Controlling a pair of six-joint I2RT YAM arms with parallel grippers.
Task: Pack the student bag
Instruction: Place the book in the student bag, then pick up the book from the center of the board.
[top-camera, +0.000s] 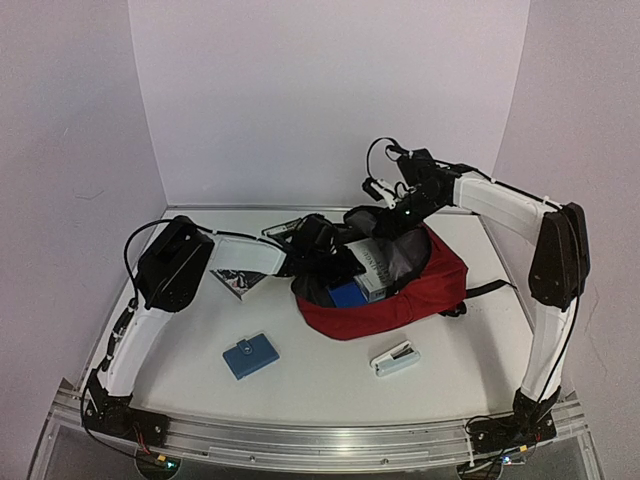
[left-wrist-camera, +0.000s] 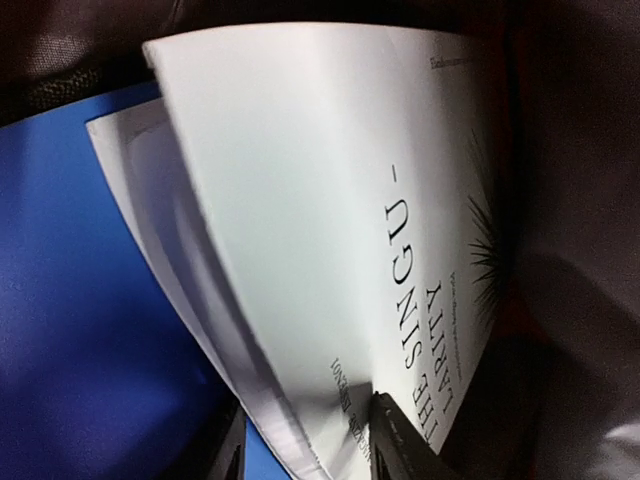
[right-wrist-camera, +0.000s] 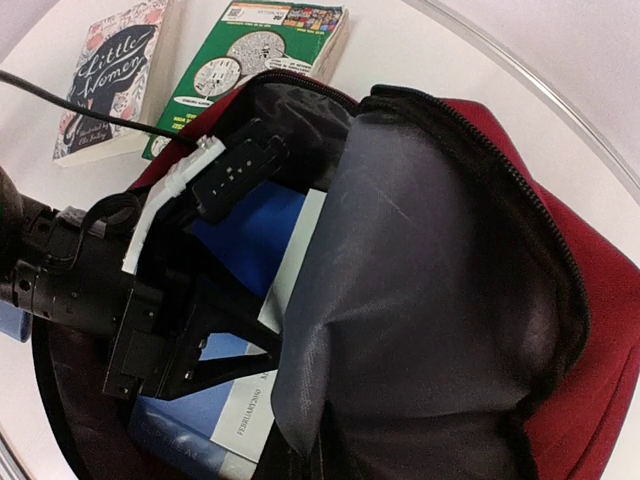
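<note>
The student bag (top-camera: 420, 290), dark red with grey lining (right-wrist-camera: 420, 300), lies open at the table's middle right. My right gripper (top-camera: 392, 218) is shut on its upper flap and holds it lifted; its fingers are hidden behind the lining in the right wrist view. My left gripper (left-wrist-camera: 308, 412) reaches into the opening (right-wrist-camera: 270, 347). It is shut on the lower edge of a white magazine (left-wrist-camera: 320, 200): one finger (left-wrist-camera: 400, 445) presses on the cover, the other sits behind the fanned pages. A blue folder (left-wrist-camera: 70, 300) lies in the bag beside the magazine (right-wrist-camera: 300, 260).
A flat blue case (top-camera: 250, 356) and a pale stapler (top-camera: 396, 358) lie on the table in front of the bag. Two books, Little Women (right-wrist-camera: 105, 80) and a green one (right-wrist-camera: 260, 60), lie left of the bag, partly under my left arm.
</note>
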